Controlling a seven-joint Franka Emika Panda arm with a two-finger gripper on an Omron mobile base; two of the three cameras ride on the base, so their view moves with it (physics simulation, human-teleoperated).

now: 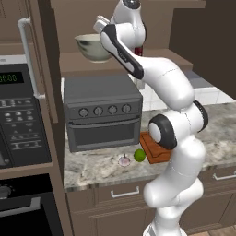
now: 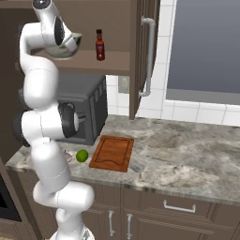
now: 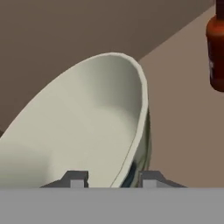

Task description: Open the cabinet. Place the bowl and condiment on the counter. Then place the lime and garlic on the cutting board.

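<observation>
Two fingers of mine are sitting either side of the bowl's (image 3: pixel 87 127) rim right now, one tip inside the pale bowl and one outside it, but my gripper (image 3: pixel 111 179) is still open around that rim, as far as the hand view shows. I'm reaching way up into the cabinet (image 2: pixel 140 51), whose door is hanging open with its long silver handle facing the room. In the left base view the bowl (image 1: pixel 92 47) is sitting at the front of the cabinet shelf, right above the dark toaster oven (image 1: pixel 102 113), and my arm is covering its right side. From the other side the bowl (image 2: pixel 61 50) is mostly hiding behind my wrist. The condiment (image 2: pixel 100 45) is standing upright on the same shelf, a little to the right of the bowl and not touching it; in the hand view the condiment (image 3: pixel 215 57) is poking in at the top right corner. Down on the counter (image 2: pixel 187 150) the cutting board (image 2: pixel 112 153) is lying flat to the right of the toaster oven. The lime (image 2: pixel 82 155) is sitting just left of the board on the stone, and the garlic (image 1: pixel 124 160) is sitting right beside the lime (image 1: pixel 139 155), further from the board. Neither one is on the board yet.
</observation>
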